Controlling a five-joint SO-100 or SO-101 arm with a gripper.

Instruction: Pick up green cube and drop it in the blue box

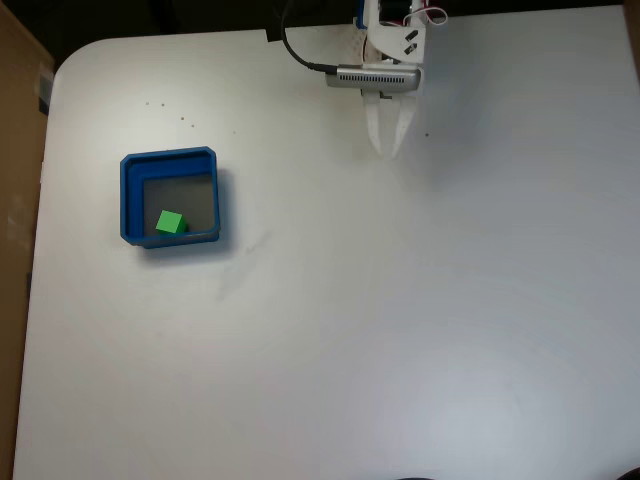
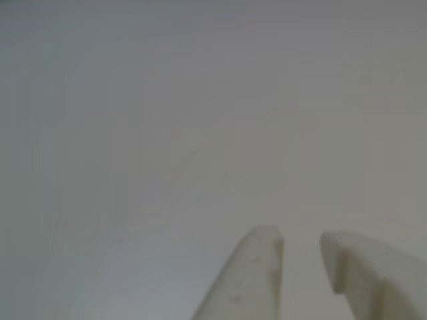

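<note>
The green cube lies inside the blue box, in the near left corner of its grey floor as the fixed view shows it. The box sits on the left part of the white table. My gripper hangs far from it at the table's top middle, its white fingers pointing down the picture. In the other view the gripper enters from the bottom edge. Its two white fingertips stand a narrow gap apart over bare table, with nothing between them.
The white table spreads wide to the right of and below the box. A black cable runs to the arm's wrist at the top edge. A brown surface borders the table on the left.
</note>
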